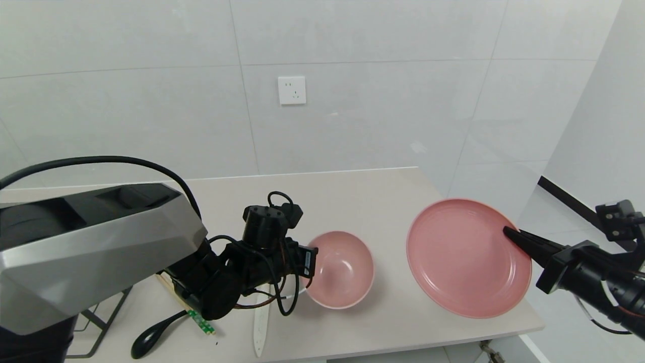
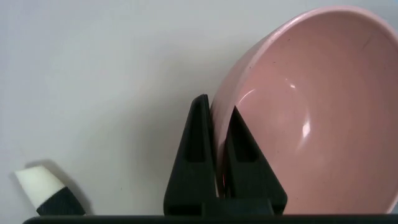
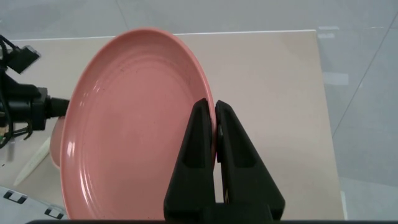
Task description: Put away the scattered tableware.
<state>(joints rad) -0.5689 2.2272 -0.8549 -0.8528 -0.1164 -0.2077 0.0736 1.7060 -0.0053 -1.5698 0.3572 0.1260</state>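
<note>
A pink bowl sits tilted near the middle of the table, and my left gripper is shut on its left rim. In the left wrist view the bowl has its wall pinched between the black fingers. A large pink plate is held tilted above the table's right end, with my right gripper shut on its right rim. The right wrist view shows the plate clamped at its edge by the gripper.
A black spoon, a pair of chopsticks and a white knife-like utensil lie near the beige table's front left edge. The table's right edge is under the plate. A tiled wall with a socket is behind.
</note>
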